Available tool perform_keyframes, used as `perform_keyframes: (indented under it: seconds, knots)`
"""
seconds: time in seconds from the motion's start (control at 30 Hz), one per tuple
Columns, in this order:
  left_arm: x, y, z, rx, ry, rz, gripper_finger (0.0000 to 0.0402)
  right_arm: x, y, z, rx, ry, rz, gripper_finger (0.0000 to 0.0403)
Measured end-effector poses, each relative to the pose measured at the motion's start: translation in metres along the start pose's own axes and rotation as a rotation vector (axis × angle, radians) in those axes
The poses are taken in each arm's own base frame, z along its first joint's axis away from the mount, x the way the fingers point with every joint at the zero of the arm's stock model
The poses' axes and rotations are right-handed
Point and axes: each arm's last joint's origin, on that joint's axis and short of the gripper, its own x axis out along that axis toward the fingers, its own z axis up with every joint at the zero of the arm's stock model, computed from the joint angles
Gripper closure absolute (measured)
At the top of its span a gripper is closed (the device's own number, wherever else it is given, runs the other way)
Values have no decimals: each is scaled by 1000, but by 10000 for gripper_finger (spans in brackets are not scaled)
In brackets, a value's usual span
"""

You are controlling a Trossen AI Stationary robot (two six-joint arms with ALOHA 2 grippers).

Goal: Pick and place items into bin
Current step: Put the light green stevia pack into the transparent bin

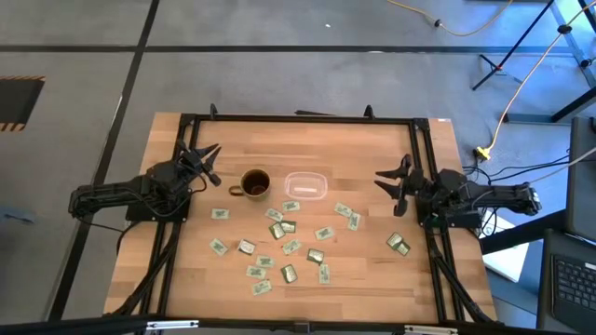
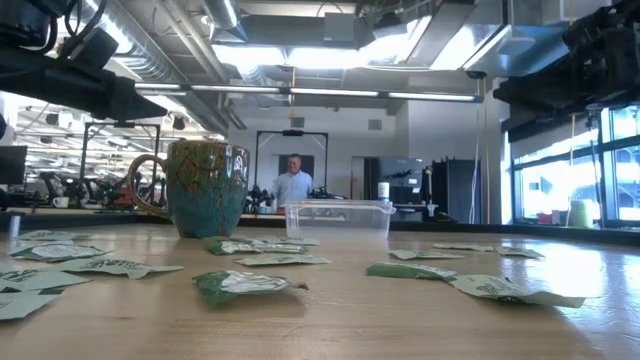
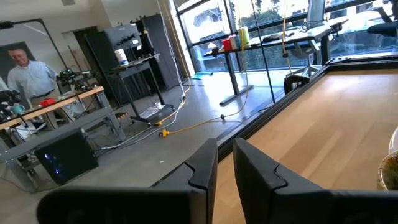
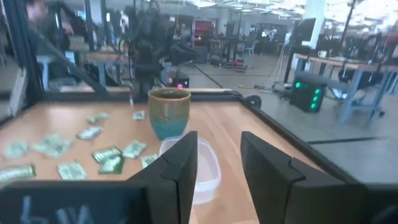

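Note:
Several small green-and-white packets (image 1: 284, 244) lie flat and scattered on the wooden table, in front of a brown mug (image 1: 255, 183) and the clear rectangular bin (image 1: 305, 186), which stand side by side. In the low view the teal-glazed mug (image 2: 205, 188) stands left of the bin (image 2: 337, 218), with packets (image 2: 245, 285) in front. My left gripper (image 1: 216, 164) hovers open near the table's left edge, left of the mug. My right gripper (image 1: 389, 191) hovers open near the right edge, facing the bin (image 4: 202, 165), the mug (image 4: 168, 112) and the packets (image 4: 93, 152).
A black frame (image 1: 298, 119) runs around the table top. One packet pair (image 1: 399, 245) lies apart, near the right arm's base. Bare wood shows along the far edge and the near-right corner. A person (image 2: 293, 185) stands in the room beyond the table.

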Motion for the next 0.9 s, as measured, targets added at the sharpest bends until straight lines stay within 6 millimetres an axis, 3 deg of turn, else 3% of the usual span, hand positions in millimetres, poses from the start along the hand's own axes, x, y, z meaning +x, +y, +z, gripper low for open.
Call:
perform_keyframes:
  seconds: [0.23,0.47,0.67,0.9]
  knots:
    - [0,0,0,0,0,0,352,18,2,27,-34,157,14,276]
    - [0,0,0,0,0,0,350,68,12,50,-42,426,24,276]
    - [0,0,0,0,0,0,354,110,24,33,72,643,-12,276]
    - [0,0,0,0,0,0,354,132,35,4,42,809,94,276]
